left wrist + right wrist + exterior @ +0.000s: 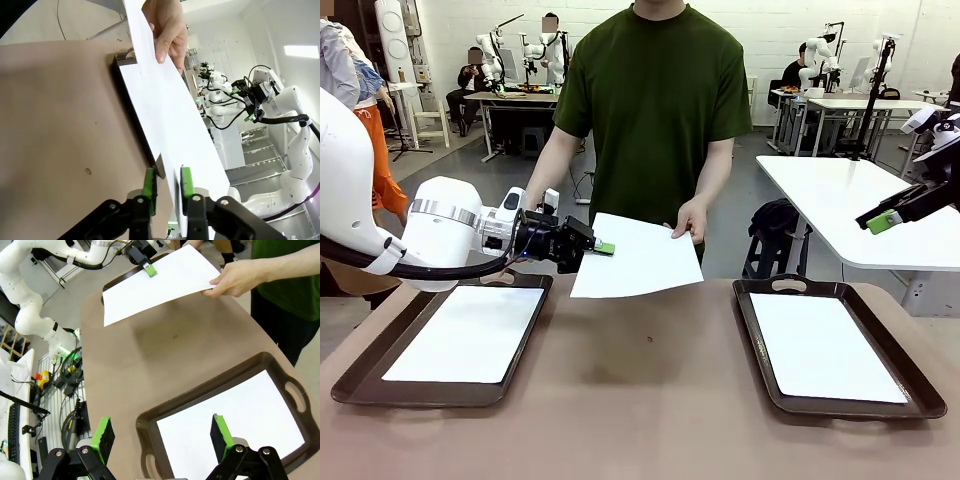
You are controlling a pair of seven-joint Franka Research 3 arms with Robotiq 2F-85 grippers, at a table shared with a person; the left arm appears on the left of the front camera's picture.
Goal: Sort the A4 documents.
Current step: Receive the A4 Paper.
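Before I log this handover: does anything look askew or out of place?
Nothing stands out. The person's hand holds a sheet above the table, the left gripper at its edge. Each tray holds a flat sheet.

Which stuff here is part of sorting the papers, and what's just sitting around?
Part of the job:
- held sheet, between the person's hand and the left gripper
- sheet in left tray
- sheet in right tray
- left tray, right tray

Just about:
- white table
- black bag
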